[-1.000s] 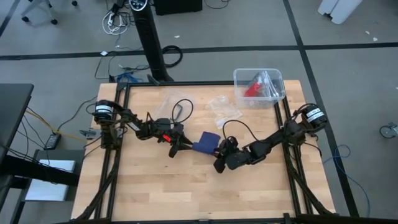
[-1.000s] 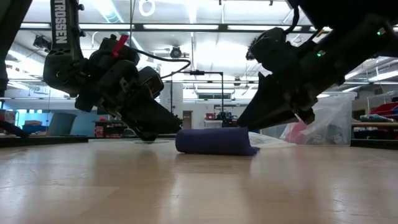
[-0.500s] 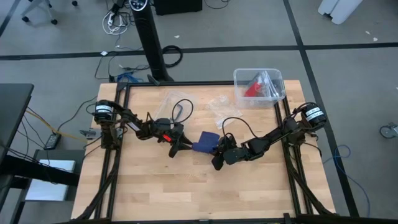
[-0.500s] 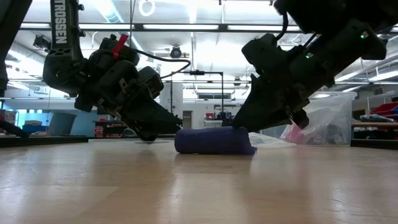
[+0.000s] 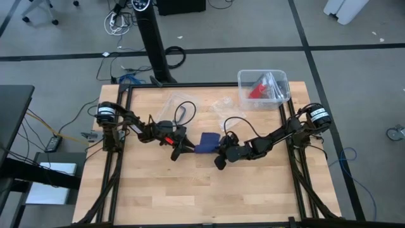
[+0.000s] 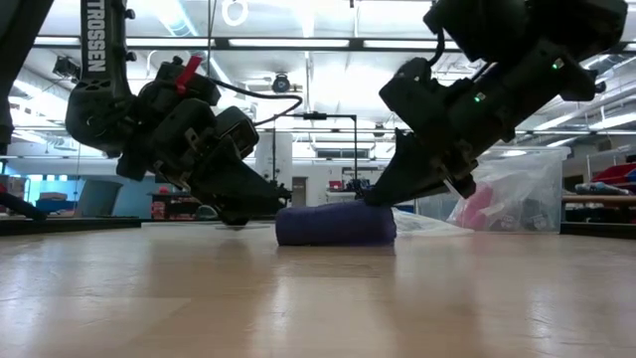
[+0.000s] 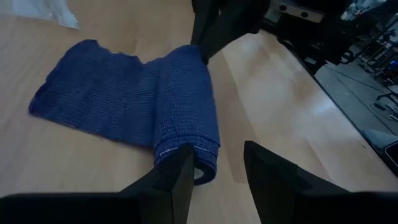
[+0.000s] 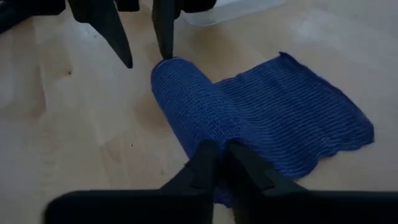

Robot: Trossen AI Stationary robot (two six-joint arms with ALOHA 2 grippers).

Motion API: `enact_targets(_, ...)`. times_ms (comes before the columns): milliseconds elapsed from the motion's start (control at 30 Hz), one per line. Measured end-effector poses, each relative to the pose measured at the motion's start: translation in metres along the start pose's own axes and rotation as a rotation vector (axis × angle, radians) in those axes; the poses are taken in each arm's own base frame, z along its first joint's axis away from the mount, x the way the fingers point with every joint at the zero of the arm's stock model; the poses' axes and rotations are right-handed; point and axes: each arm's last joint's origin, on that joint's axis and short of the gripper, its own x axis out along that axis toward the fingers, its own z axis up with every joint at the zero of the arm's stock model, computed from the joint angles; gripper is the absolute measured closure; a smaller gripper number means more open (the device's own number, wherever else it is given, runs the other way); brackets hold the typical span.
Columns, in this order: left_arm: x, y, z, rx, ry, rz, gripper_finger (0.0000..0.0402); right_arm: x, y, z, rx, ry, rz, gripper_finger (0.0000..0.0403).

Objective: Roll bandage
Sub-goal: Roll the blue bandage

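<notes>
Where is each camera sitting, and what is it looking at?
High view: above the table, looking straight down; both arms show, left gripper and right gripper at either end of the bandage.
Low view: at tabletop height, looking across; both grippers come down beside the bandage.
Left wrist view: on the left arm, looking past its open fingers.
Right wrist view: on the right arm, past its shut fingers.
Both wrist views share the half-rolled bandage and the other arm's gripper beyond it.

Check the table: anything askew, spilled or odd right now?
Nothing stands out. The bandage lies mid-table, partly rolled, with a flat tail not yet wound in. The left gripper is open at one end of the roll, the right gripper shut at the other.
</notes>
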Motion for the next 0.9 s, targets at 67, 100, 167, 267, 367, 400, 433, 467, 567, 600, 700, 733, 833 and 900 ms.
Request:
enact_targets(67, 0.000, -0.001, 0.002, 0.005, -0.020, -0.035, 0.0254, 0.000, 0.001, 0.000, -0.021, -0.011, -0.003, 0.0396)
enact_targets(100, -0.001, -0.003, 0.004, 0.001, -0.037, -0.060, 0.0254, -0.001, 0.002, 0.001, -0.021, -0.019, 0.005, 0.0395)
enact_targets(167, -0.003, -0.006, 0.010, 0.011, -0.094, -0.110, 0.0254, -0.002, 0.006, 0.002, -0.024, -0.032, 0.025, 0.0397)
enact_targets(267, -0.012, -0.011, 0.017, 0.015, -0.200, -0.181, 0.0254, -0.006, 0.011, -0.002, -0.053, -0.039, 0.039, 0.0400)
enact_targets(367, -0.022, -0.012, 0.013, -0.018, -0.217, -0.192, 0.0254, -0.010, 0.017, -0.006, -0.068, -0.049, 0.048, 0.0401)
enact_targets(400, -0.025, -0.013, 0.013, -0.018, -0.220, -0.188, 0.0254, -0.012, 0.018, -0.007, -0.072, -0.055, 0.046, 0.0401)
enact_targets(433, -0.029, -0.016, 0.016, -0.006, -0.235, -0.184, 0.0254, -0.014, 0.020, -0.008, -0.077, -0.063, 0.045, 0.0401)
enact_targets(467, -0.031, -0.017, 0.017, 0.009, -0.247, -0.180, 0.0254, -0.016, 0.022, -0.009, -0.081, -0.073, 0.042, 0.0401)
enact_targets(567, -0.033, -0.023, 0.006, -0.034, -0.197, -0.175, 0.0254, -0.022, 0.027, -0.010, -0.100, -0.107, 0.033, 0.0401)
enact_targets(600, -0.034, -0.026, 0.005, -0.038, -0.206, -0.185, 0.0254, -0.025, 0.030, -0.010, -0.111, -0.119, 0.032, 0.0401)
enact_targets(700, -0.035, -0.031, 0.003, -0.050, -0.233, -0.149, 0.0254, -0.032, 0.039, -0.006, -0.149, -0.159, 0.031, 0.0402)
enact_targets(733, -0.035, -0.033, 0.003, -0.053, -0.241, -0.130, 0.0254, -0.035, 0.043, -0.003, -0.154, -0.177, 0.033, 0.0402)
enact_targets(833, -0.030, -0.039, 0.009, -0.043, -0.279, -0.132, 0.0254, -0.044, 0.052, 0.003, -0.201, -0.214, 0.011, 0.0402)
enact_targets(900, -0.027, -0.045, 0.007, -0.043, -0.267, -0.155, 0.0254, -0.051, 0.058, 0.009, -0.235, -0.232, -0.011, 0.0402)
